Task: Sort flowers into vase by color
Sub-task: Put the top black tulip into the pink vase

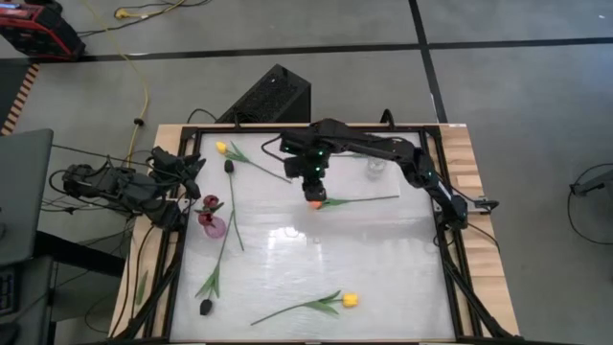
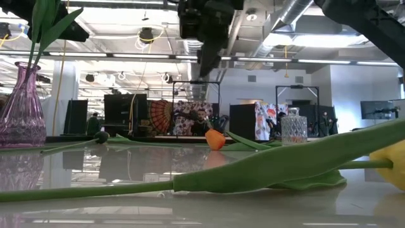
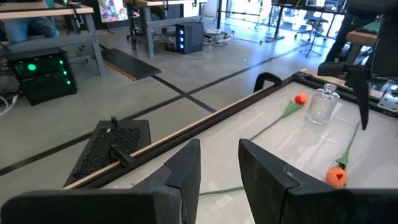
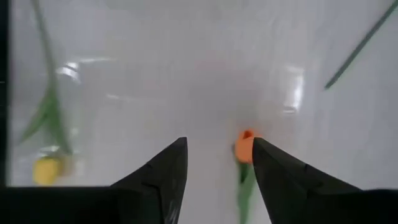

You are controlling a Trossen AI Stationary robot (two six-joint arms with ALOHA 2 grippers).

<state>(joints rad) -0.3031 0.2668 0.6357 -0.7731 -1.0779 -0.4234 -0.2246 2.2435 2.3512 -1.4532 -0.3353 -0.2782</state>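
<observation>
Now hovering: right tool (image 4: pixel 216 155) over the counter (image 1: pixel 383 259), fingers apart, nothing held.
Just beside one fingertip, flat on the counter: orange tulip (image 4: pixel 245 147), stem trailing away under the tool. Farther off: yellow tulip (image 4: pixel 46 169). Left tool (image 3: pixel 219 163) parked at the counter's edge by the purple vase (image 1: pixel 213 224), fingers part-open, empty; clear glass vase (image 3: pixel 322 104) well ahead of it.

Grey concrete floor (image 1: pixel 517 86) with dark lines. A yellow cable (image 1: pixel 144 86) crosses it. Ceiling strip lights (image 2: pixel 145 56) glow above
</observation>
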